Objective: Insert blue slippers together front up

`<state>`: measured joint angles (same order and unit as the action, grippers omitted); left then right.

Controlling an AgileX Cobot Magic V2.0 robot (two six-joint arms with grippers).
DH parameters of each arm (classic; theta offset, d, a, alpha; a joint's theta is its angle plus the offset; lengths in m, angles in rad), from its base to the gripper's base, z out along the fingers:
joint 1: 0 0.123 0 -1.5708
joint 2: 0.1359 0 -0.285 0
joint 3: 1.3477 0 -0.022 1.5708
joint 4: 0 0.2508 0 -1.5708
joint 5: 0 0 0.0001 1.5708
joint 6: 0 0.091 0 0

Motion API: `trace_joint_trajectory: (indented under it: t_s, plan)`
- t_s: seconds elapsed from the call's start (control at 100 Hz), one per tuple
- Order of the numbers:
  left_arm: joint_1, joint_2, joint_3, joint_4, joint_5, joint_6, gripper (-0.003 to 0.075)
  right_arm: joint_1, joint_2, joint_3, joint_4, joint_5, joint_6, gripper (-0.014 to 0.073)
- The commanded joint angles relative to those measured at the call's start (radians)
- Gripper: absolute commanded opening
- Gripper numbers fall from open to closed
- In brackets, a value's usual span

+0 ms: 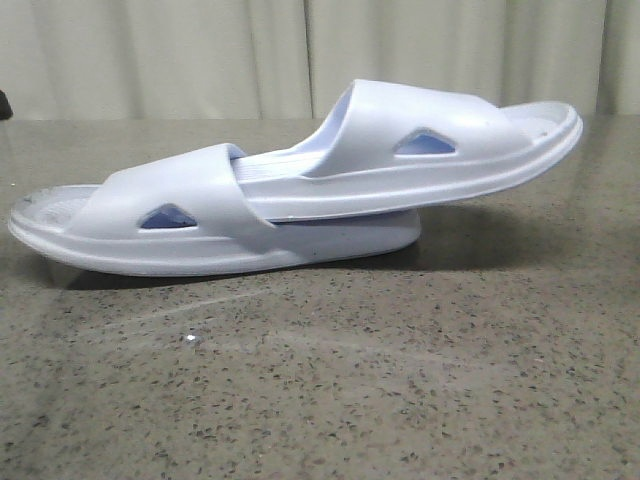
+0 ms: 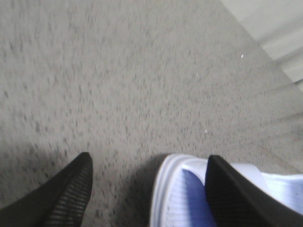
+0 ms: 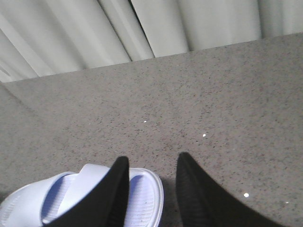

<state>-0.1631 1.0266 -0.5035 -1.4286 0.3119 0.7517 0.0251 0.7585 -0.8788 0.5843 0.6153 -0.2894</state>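
Note:
Two pale blue-white slippers lie nested on the speckled table in the front view. The lower slipper [image 1: 180,215] rests flat, its strap at the left. The upper slipper [image 1: 420,140] has one end pushed under that strap and juts out to the right, its far end raised off the table. Only a gripper fingertip shows at the far left edge in the front view. In the left wrist view my left gripper [image 2: 147,189] is open, a slipper end [image 2: 173,198] partly behind its right finger. In the right wrist view my right gripper [image 3: 151,189] is open above a slipper end [image 3: 144,198].
The grey speckled tabletop [image 1: 320,380] fills the foreground. Pale pleated curtains [image 1: 200,50] hang behind the table's far edge. A small dark gripper fingertip shows at the far left edge.

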Motion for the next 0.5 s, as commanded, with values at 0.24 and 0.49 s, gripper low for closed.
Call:
trace_joint_trajectory:
  t_s: [0.24, 0.49]
  plan:
    - [-0.007, -0.309, -0.030, 0.039, -0.184, 0.260, 0.0447, -0.001, -0.064, 0.066, -0.101, -0.229, -0.014, 0.0196]
    - [-0.007, -0.535, 0.065, 0.113, -0.188, 0.267, 0.0447, -0.001, -0.280, 0.306, -0.289, -0.464, -0.015, 0.0192]
